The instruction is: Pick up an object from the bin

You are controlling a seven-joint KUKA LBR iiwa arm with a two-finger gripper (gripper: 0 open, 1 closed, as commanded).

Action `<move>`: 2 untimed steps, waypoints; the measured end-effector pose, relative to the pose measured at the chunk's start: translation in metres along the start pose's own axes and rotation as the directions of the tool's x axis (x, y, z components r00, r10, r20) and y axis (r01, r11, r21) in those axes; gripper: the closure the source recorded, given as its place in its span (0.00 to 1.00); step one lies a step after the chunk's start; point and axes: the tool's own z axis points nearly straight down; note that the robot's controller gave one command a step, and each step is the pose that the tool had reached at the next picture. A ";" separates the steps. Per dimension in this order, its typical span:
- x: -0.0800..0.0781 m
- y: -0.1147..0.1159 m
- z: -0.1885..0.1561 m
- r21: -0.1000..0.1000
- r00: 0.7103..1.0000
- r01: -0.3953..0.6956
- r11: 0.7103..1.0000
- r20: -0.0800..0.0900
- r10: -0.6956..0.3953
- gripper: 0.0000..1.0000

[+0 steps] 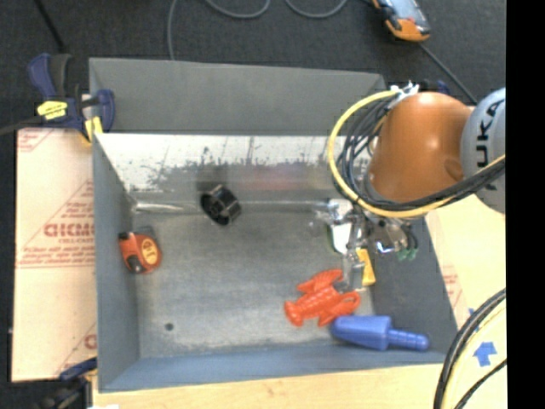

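At the near right of the bin [238, 100], the claw [354, 271] hangs just over an orange plastic toy [322, 301] beside a blue peg [375, 332]; its spread I cannot tell, so it should probably centre on the toy's body and drop straight.

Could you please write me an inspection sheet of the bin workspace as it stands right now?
Surface: grey metal bin, floor scuffed.
Job's things: orange-red plastic toy at the front right, under the gripper; blue plastic piece beside it, by the front wall.
Clutter: orange tape measure by the left wall; small black part near the back.
Grippers: gripper low over the toy's upper end; grasp cannot be told.
Cables: yellow and black loops round the orange wrist cover.
Surroundings: orange-and-grey device with a cord, on the dark floor behind the bin.
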 end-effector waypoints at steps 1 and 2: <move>0.016 0.003 0.010 0.000 0.990 -0.141 0.990 -0.003 0.141 0.00; 0.028 0.000 0.031 0.000 0.994 0.112 0.994 -0.002 -0.112 0.00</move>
